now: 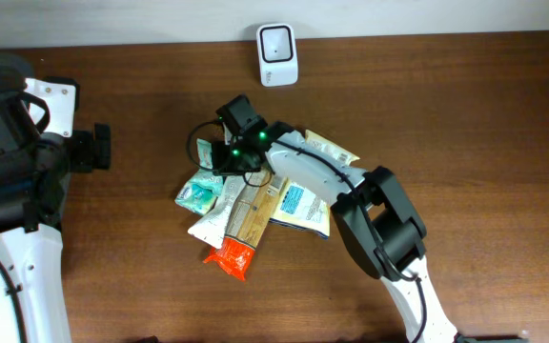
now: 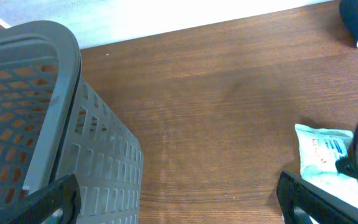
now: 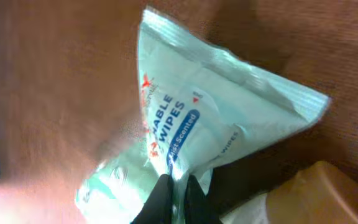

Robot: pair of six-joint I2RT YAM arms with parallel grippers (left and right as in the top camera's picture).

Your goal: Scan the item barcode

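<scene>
A pale green wipes packet (image 3: 229, 106) lies at the left edge of a pile of packets (image 1: 249, 211) in the middle of the table. My right gripper (image 3: 176, 186) is shut on it, pinching a fold of its wrapper between both black fingers. From overhead, the right gripper (image 1: 213, 171) reaches across the pile to the wipes packet (image 1: 198, 193). No barcode shows on it. The white barcode scanner (image 1: 277, 53) stands at the table's far edge. My left gripper (image 2: 179, 202) is open and holds nothing, at the far left (image 1: 98, 148), well away from the pile.
A grey slotted basket (image 2: 30, 93) stands close by the left gripper. The pile also holds an orange packet (image 1: 230, 255), a blue and white packet (image 1: 301, 205) and a cream packet (image 1: 332, 150). The wipes packet (image 2: 319, 152) shows at the right of the left wrist view.
</scene>
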